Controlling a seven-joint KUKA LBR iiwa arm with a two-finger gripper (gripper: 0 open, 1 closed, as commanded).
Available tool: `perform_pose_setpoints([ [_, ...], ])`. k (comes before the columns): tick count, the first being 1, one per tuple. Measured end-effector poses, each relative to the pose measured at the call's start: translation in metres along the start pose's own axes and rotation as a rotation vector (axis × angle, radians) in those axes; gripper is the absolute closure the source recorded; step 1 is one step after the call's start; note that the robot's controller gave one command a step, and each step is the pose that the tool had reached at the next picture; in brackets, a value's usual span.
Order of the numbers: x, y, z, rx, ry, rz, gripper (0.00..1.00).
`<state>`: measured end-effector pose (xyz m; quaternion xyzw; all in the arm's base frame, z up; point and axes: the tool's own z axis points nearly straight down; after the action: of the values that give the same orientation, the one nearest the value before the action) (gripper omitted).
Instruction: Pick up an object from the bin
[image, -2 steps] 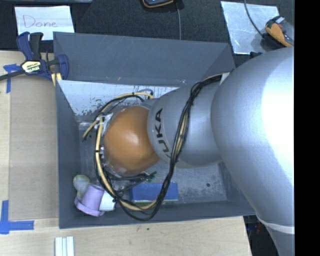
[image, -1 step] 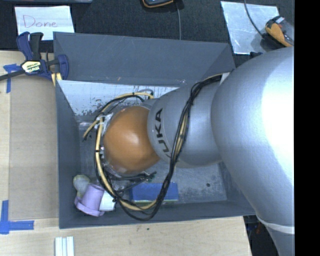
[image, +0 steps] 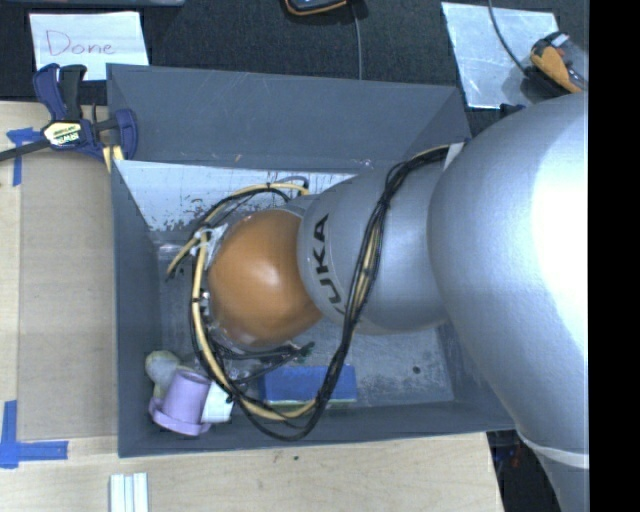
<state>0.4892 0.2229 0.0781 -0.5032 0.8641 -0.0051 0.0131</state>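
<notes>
Evidently the reach into the bin is the step in hand; the silver cylindrical arm (image: 400, 250) stretches in from the right and ends in a rounded orange wrist cover (image: 255, 275), which hangs over the left-centre of the grey metal bin (image: 133, 300); yellow and black cables (image: 205, 330) loop round that cover. Under its lower edge sits some dark hardware that I take for the gripper (image: 262, 348); whether it stands apart, together, or clamped on anything I cannot tell, since the cover hides it from above.

Nothing can be seen held, so I judge the pick not yet made. The nearest candidates lie along the bin's near wall; a flat blue rectangular block (image: 305, 385) with a greenish lower edge rests just below the cover in this view, partly crossed by a cable; a lilac plastic cup (image: 182, 403) lies on its side in the near-left corner, touching a small white piece (image: 218, 402), with a pale cream rounded lump (image: 160, 366) just behind it.

Next, the gripper must settle on one thing; the blue block seems closest, yet its flatness on the floor could make it slip; the tipped cup offers a rim, though it may roll; the cables should stay clear of both.
</notes>
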Motion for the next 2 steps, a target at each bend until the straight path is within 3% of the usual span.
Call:
perform_pose_setpoints([
  [2,-0.0011,-0.0005,-0.0097,0.002,-0.005,0.003,1.0],
])
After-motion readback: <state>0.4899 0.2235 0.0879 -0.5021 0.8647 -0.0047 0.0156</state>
